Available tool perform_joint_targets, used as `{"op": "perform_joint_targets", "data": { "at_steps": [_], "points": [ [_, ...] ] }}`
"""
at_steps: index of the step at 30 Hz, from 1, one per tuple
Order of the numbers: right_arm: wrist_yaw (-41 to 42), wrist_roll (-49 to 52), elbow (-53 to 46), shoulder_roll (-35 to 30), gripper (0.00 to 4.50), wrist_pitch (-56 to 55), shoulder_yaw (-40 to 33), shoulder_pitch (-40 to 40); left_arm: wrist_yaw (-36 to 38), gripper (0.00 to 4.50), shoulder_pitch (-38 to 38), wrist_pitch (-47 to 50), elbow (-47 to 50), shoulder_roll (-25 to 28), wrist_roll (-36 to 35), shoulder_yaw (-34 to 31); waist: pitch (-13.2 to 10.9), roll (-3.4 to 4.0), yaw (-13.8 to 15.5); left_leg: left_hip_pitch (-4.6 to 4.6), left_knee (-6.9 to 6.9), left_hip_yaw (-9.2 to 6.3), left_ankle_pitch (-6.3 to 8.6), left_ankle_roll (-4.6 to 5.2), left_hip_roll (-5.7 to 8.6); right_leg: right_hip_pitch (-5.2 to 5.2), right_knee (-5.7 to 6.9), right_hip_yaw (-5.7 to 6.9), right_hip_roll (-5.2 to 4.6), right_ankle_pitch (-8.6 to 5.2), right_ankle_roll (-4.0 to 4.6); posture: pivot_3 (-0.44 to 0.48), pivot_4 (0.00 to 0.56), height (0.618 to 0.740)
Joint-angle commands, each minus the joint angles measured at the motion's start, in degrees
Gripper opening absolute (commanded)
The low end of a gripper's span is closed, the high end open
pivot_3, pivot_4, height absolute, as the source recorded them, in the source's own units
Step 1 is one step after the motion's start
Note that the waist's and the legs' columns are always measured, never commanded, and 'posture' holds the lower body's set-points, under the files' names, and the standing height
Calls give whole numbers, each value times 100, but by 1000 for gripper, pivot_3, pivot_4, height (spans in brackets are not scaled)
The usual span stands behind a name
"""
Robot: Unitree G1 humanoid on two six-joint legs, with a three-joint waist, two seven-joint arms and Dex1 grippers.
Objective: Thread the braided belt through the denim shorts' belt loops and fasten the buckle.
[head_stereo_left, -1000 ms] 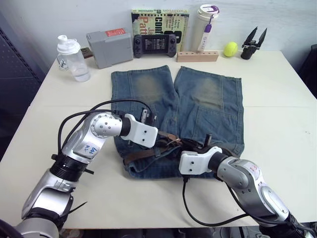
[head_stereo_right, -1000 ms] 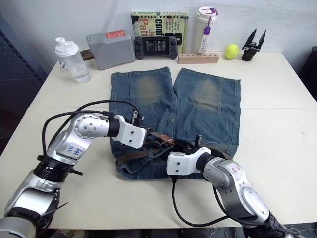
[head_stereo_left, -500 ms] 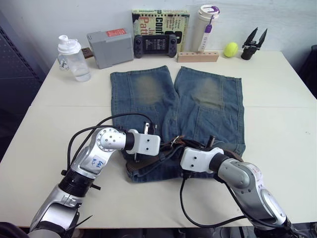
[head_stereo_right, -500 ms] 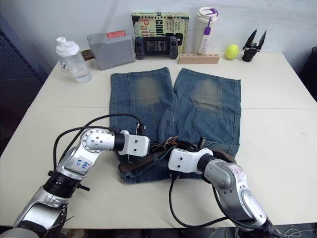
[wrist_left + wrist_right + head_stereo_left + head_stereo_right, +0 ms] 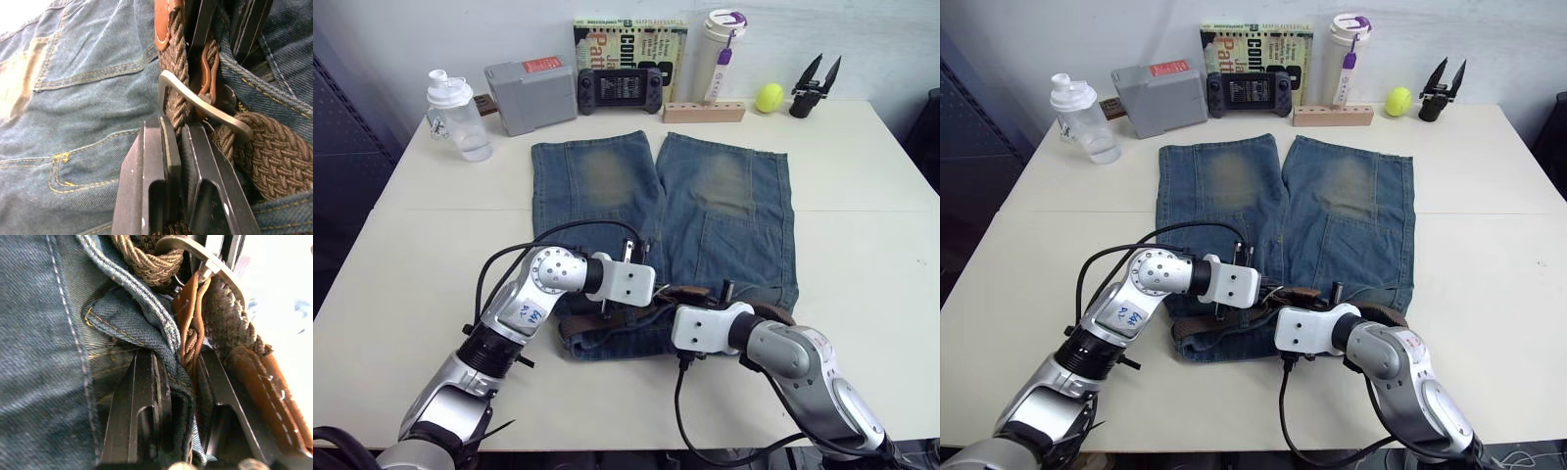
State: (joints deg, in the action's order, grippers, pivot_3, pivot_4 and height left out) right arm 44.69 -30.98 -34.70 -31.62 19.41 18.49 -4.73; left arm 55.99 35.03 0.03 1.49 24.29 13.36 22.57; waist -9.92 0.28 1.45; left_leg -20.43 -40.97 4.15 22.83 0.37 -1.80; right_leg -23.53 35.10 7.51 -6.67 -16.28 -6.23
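Scene: The denim shorts (image 5: 705, 211) lie flat at the centre of the table (image 5: 862, 235), legs toward the top of the frame and waistband toward the bottom, where both arms meet.
Belt: The braided belt (image 5: 274, 161) runs along the waistband in the lower centre of the head view; its woven strap passes through the buckle (image 5: 195, 103), and a leather tab sits just beside the frame.
Left gripper: Your left gripper (image 5: 177, 132) is pinched on the woven strap just short of the buckle, its fingers (image 5: 151, 166) nearly together with braid between them.
Right gripper: Your right gripper (image 5: 180, 363) is clamped on the leather end of the belt together with a fold of denim, right at the buckle.
Step in hand: By the look of it, fastening at the buckle; whether every one of the belt loops (image 5: 132, 328) is threaded is hidden by the arms.
How to do it well: Hold the buckle steady with the right side and feed the strap with the left in short pulls along the waistband, not upward, so the frame stays flat.
Watch for: The denim caught in the right fingers may drag the waistband; regrip on leather alone if the cloth bunches.
Prong: Its seating cannot be told from here; check it before letting go.
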Motion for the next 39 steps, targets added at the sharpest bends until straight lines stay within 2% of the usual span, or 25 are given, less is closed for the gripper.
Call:
{"op": "perform_joint_targets", "data": {
  "at_steps": [1, 3, 6, 9, 13, 18, 20, 22, 24, 30, 39],
  "points": [
    [85, 235, -396, 90, 1116, 184, -77, 94, -95, 0, -136, -53, -11, -258, -149, 201, 0, 0, 8, 0, 0, -1, 0, 0, 0, 0, 0, 0, 0, 0, 0, 0, 150, 731],
    [136, 352, -499, 113, 1614, 312, -168, 136, -169, 0, -154, -7, -96, -340, -148, 185, 0, 0, 17, 0, 0, -2, 0, 0, 0, 1, 0, 0, 0, 0, 0, 0, 150, 731],
    [422, 649, -836, 26, 3006, 691, -354, 281, -217, 0, -184, 20, -169, -428, -129, 200, 1, 0, 30, 0, -4, -4, 1, 1, 3, 5, 0, 0, -2, 0, 0, 0, 150, 731],
    [931, 1253, -1342, -150, 4434, 1452, -851, 387, -245, 0, -253, 13, -181, -439, -108, 224, 3, 3, 29, 0, -4, -9, 1, 2, 3, 7, 0, 2, -2, 0, 0, 0, 150, 731],
    [1339, 1998, -1814, -385, 4434, 2420, -1500, 271, -246, 0, -312, 32, -155, -430, -110, 226, 3, 3, 34, 0, -9, -13, 2, 4, 2, 10, 0, 3, -2, 0, 0, 0, 150, 731],
    [1920, 3355, -2082, -579, 4434, 3840, -2791, -323, -248, 0, -347, 34, -121, -414, -104, 246, 3, 3, 39, 0, -12, -17, 4, 6, 3, 13, 0, 1, -2, 0, 0, 0, 150, 731],
    [2108, 3829, -1966, -760, 4434, 4132, -3293, -664, -249, 0, -353, 27, -117, -406, -95, 265, 3, 3, 39, 0, -11, -21, 4, 7, 3, 13, 2, 3, -2, 0, 0, 0, 150, 731],
    [2099, 4051, -1813, -933, 4434, 4130, -3497, -878, -254, 0, -353, 18, -116, -400, -89, 277, 3, 3, 44, 0, -11, -20, 4, 8, 4, 13, 1, 2, -3, 0, 0, 0, 150, 731],
    [1873, 3925, -1562, -1185, 4434, 3696, -3343, -992, -262, 0, -342, 13, -120, -397, -93, 280, 3, 3, 54, 1, -11, -22, 4, 8, 4, 15, 3, 3, -3, 0, 0, 0, 150, 731],
    [1247, 3066, -988, -1752, 4434, 2008, -2062, -770, -301, 0, -300, 0, -110, -416, -64, 305, 3, 3, 52, 1, -10, -17, 5, 9, 6, 13, 2, 1, -4, 0, 0, 0, 150, 731],
    [782, 2631, -500, -1845, 4434, 1311, -1501, -692, -340, 0, -245, -35, -99, -407, -7, 302, 3, 3, 54, 1, -13, -14, 5, 9, 7, 14, 2, 2, -6, 1, -2, 0, 150, 731]
  ]
}}
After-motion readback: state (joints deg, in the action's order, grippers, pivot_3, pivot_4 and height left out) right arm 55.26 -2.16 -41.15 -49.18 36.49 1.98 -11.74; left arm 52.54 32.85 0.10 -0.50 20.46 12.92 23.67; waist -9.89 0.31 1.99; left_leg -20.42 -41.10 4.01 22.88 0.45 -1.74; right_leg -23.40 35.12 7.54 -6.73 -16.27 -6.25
